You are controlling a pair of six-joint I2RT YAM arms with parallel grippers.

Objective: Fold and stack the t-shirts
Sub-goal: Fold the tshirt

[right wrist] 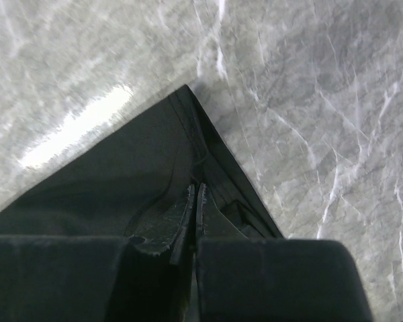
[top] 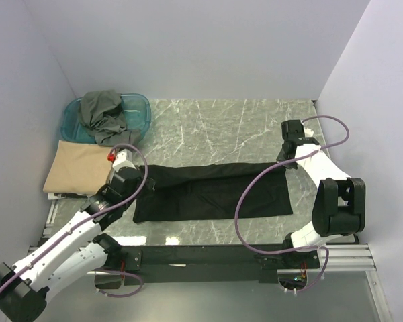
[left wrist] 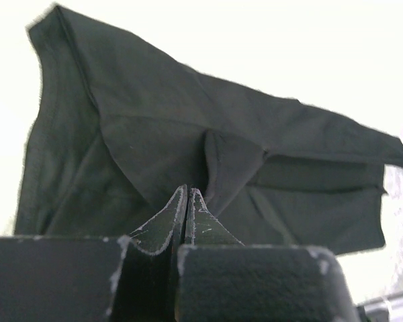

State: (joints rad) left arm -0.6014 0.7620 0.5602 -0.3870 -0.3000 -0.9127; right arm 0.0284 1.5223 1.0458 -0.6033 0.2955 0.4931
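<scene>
— What can't you make out?

— The 9 o'clock end of the black t-shirt (top: 211,191) goes under the left arm in the top view. The left wrist camera's background is washed out to white. The grey-olive t-shirt (top: 104,114) is crumpled, so its sleeves and collar can't be told apart, and it covers much of the teal tub (top: 140,111). Something pale peeks out under the near edge of the tan t-shirt (top: 77,168), too small to identify.

— Counts?

— Three shirts, one tub, two arms.

— Where are the shirts lying?

— The black one is in the middle of the marble table (top: 221,127), folded into a long band. The tan one lies flat at 9 o'clock, near the table's left edge. The grey-olive one is heaped in the tub at 10 o'clock.

— And the black one's long axis?

— It runs 9 to 3 o'clock. I cannot tell which end is the collar.

— The claws?

— The left claw (left wrist: 188,194) is pressed together on a pinch of black cloth at the band's 9 o'clock end. The right claw (right wrist: 195,191) is closed on the hem at the far 3 o'clock corner.
</scene>
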